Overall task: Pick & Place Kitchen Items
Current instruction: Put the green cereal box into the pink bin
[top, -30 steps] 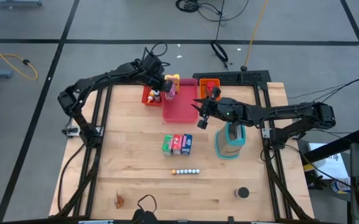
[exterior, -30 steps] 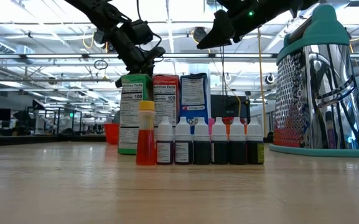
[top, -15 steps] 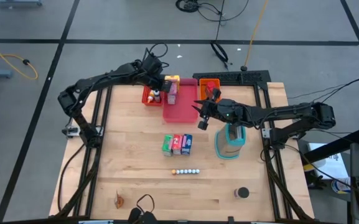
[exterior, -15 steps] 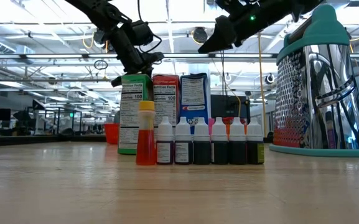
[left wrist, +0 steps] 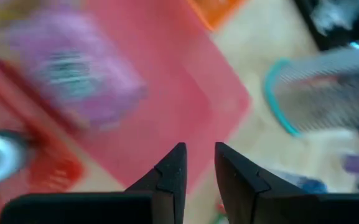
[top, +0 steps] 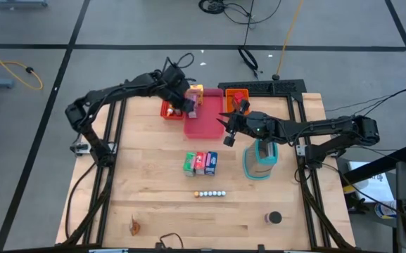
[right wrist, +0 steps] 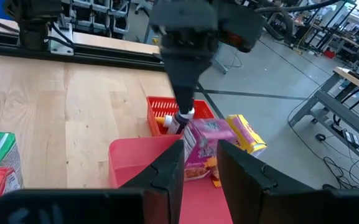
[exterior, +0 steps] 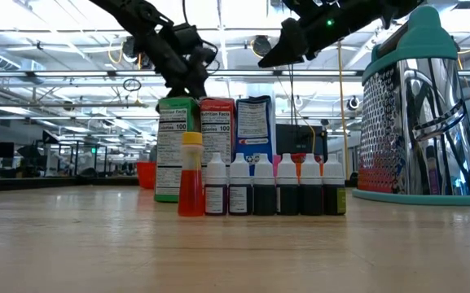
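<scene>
1. High view: the left gripper (top: 186,102) hangs over the far end of the table (top: 146,183), where the red tray (top: 169,111) meets the pink tray (top: 204,121). The purple box (top: 193,102) and yellow box (top: 196,90) sit just beside it. The right gripper (top: 226,136) hovers near the pink tray's right edge, close to the orange tray (top: 237,95) and the teal grater (top: 260,159). Mid-table stand the green box (top: 189,164), red box (top: 200,163) and blue box (top: 212,162); in front of them stand the small bottles, and the can (top: 274,218) sits near the front right.

2. Low view: both arms hang above the three boxes, with a row of bottles (exterior: 263,187) in front. Neither gripper holds anything here.

3. Left wrist view: blurred. The fingers (left wrist: 168,175) stand a narrow gap apart with nothing between them; the purple box lies on the pink tray beyond.

4. Right wrist view: this gripper's fingers (right wrist: 168,168) also stand narrowly apart, empty. Ahead, the left gripper points down at a small bottle (right wrist: 180,119) in the red tray, beside the purple box.

5. Judgement: the purple box looks placed, so the left arm seems between items. The next move calls for lifting clear of the trays and reaching for one of the mid-table boxes, opening wider first.
</scene>
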You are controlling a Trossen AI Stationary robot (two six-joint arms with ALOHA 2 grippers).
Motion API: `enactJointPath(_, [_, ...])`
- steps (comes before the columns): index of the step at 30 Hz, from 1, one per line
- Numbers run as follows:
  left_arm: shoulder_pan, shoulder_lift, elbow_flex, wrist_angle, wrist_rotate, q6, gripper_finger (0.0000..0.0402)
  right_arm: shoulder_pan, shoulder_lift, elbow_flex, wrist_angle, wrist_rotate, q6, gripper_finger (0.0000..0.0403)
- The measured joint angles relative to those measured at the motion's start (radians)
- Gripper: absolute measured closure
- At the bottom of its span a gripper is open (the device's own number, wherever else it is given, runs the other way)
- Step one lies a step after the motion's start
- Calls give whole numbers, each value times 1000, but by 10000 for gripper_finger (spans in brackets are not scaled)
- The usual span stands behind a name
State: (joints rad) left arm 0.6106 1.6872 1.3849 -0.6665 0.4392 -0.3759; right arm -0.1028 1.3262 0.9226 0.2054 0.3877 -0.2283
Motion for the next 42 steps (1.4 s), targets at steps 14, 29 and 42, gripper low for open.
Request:
enactJointPath(14, [-294, -68, 0, -337, -25, 111, 320, 0, 0, 0, 4, 1, 7, 314])
enactJointPath(29, [-601, -83, -1, -322, -283, 311, 320, 0, 0, -1, 16, 2, 7, 314])
enactJointPath(42, [-578, -70, 0, -293, -359, 326, 231, 0, 0, -1, 15, 1, 8, 314])
